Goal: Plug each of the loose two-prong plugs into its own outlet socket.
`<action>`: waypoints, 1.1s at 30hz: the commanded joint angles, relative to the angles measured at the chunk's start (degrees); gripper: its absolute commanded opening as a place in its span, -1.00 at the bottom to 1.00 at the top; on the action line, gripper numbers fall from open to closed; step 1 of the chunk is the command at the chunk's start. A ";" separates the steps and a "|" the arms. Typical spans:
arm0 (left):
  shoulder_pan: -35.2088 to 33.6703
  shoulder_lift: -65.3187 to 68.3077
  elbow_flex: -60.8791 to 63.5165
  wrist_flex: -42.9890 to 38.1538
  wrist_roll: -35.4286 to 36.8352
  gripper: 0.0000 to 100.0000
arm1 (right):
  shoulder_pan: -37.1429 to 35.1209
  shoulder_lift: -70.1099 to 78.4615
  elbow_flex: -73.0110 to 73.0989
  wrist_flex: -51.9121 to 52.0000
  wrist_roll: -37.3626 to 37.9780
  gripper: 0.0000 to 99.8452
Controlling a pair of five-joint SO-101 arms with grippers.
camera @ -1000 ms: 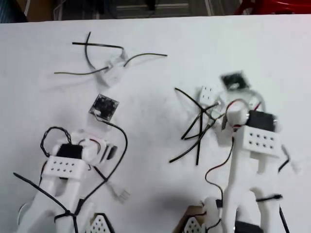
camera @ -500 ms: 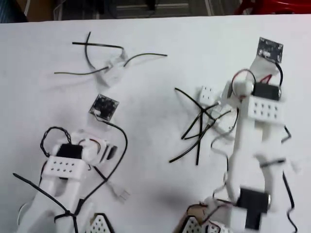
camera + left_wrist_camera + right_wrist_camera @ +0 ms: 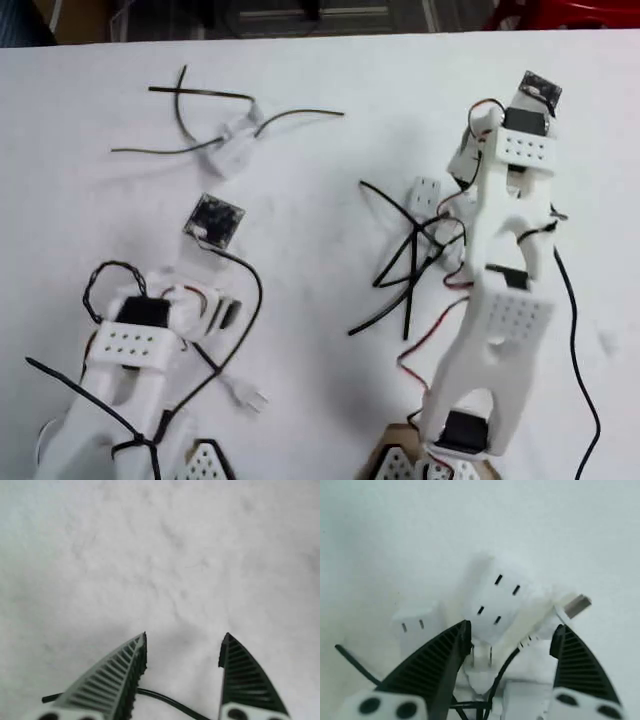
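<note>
The outlet block (image 3: 495, 600) lies flat on the table (image 3: 300, 330) with two pairs of slots facing up, all of them free. In the high view it sits right of centre, touching a tangle of black cords (image 3: 405, 265). Just beside it lies a smaller white block (image 3: 417, 622) with a single pair of slots. On its other side a loose plug (image 3: 572, 606) shows a bare metal prong and sits in no socket. A second bundle (image 3: 232, 140) of white pieces and dark cords lies well apart, toward the far left of the table.

The right gripper (image 3: 512, 627) hangs over the outlet block with its jaws spread wide, holding nothing. The left gripper (image 3: 185, 636) is also open and empty, over bare table with one black cord (image 3: 160, 696) running under it.

Over the last second the right arm (image 3: 495, 320) has stretched from a folded pose beside the cords into a long reach, so its wrist now stands beyond the outlet block. The left arm (image 3: 130, 350) has not moved, and the outlet block and cords lie where they did. I read this as the right arm lining up for a first pick. No plug is grasped or seated yet, so the task looks barely begun.
</note>
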 commanded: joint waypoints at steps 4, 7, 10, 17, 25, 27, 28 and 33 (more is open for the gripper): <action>0.75 -1.63 -0.18 -1.32 0.26 -0.53 | 0.31 15.34 -24.70 3.47 -0.44 -0.47; 0.75 -1.63 -0.18 -1.32 0.26 -0.53 | 0.40 22.02 -31.03 3.74 -0.44 -0.47; 0.75 -1.63 -0.18 -1.32 0.26 -0.53 | 0.13 27.38 -34.29 4.00 -0.44 -0.47; 0.75 -1.63 -0.18 -1.32 0.26 -0.53 | 0.04 28.88 -42.02 11.82 0.09 -0.80; 0.75 -1.63 -0.18 -1.32 0.26 -0.53 | -0.22 21.85 -47.03 16.04 7.56 -0.95; 0.75 -1.63 -0.18 -1.32 0.26 -0.53 | -0.13 20.18 -47.03 16.04 7.82 -0.96; 0.75 -1.63 -0.18 -1.32 0.26 -0.53 | -0.13 19.38 -47.03 16.13 8.53 -0.95; 0.75 -1.63 -0.18 -1.32 0.26 -0.53 | -1.27 14.64 -45.45 16.31 10.20 -0.95</action>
